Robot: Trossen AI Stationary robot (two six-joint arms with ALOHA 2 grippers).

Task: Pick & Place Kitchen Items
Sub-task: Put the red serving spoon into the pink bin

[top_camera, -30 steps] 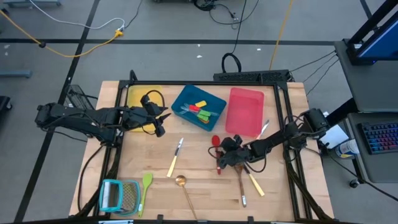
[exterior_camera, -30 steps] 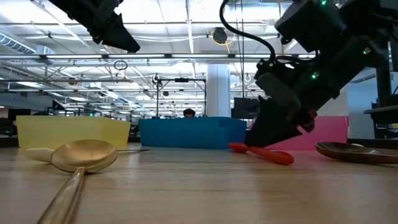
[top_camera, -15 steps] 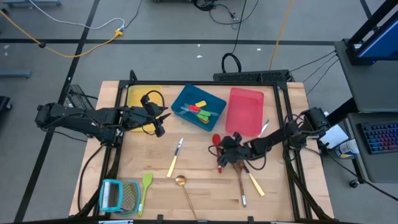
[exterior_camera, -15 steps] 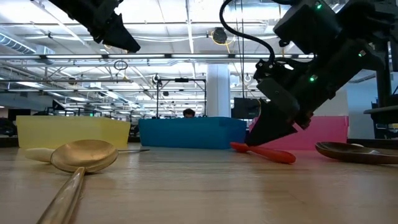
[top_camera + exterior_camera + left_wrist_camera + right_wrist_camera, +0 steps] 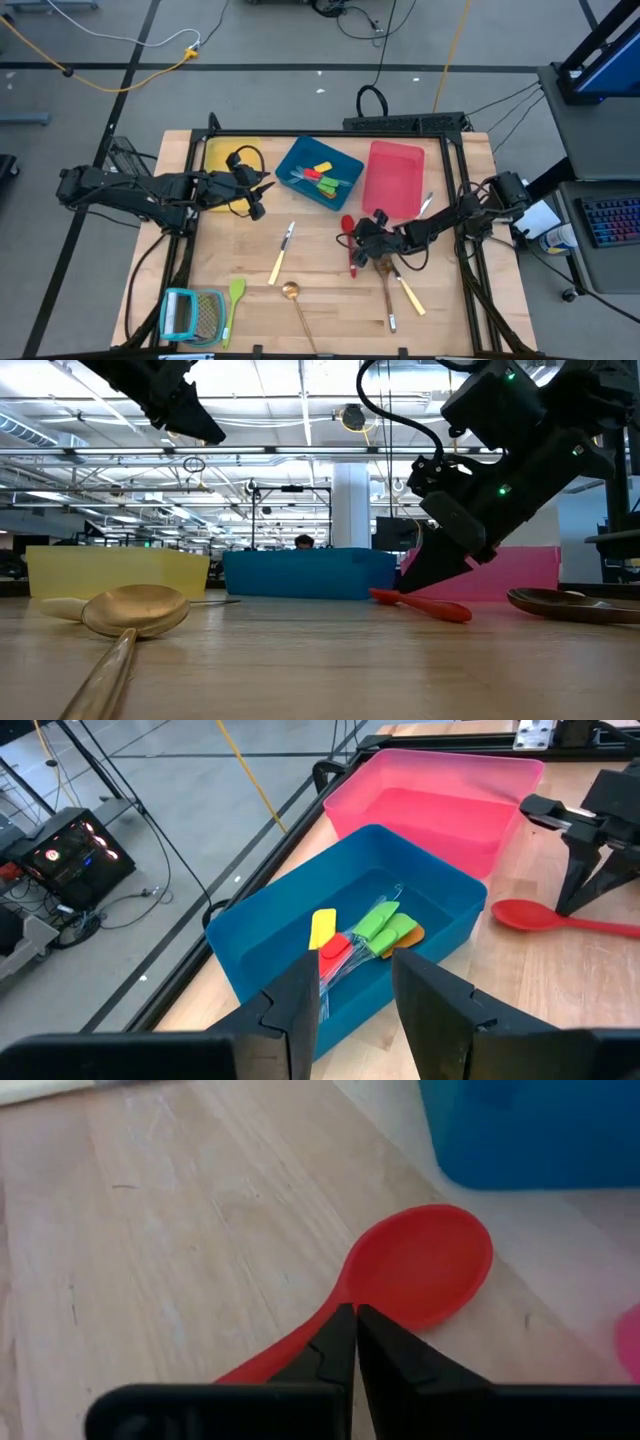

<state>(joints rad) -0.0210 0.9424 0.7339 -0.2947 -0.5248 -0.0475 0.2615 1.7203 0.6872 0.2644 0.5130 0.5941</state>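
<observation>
- The right gripper is down at the red spoon, its fingers shut together above the handle just behind the bowl.
- The spoon lies on the table just in front of the pink tray, bowl toward the blue tray.
- Risk, as I judge it: a grip here would sit near the bowl, so the long handle could swing down, twist in the fingers or catch on the wood when lifted.
- A second risk: the wooden spoon and cream knife lie near the pink tray too, close by the arm, and a sweep could knock them.
- The left gripper hangs just left of the blue tray, fingers parted, holding nothing.
- The right wrist view alone shows the fingers shut above the neck.
- The low view shows the spoon's handle resting on the table, which the high view cannot settle.
</observation>
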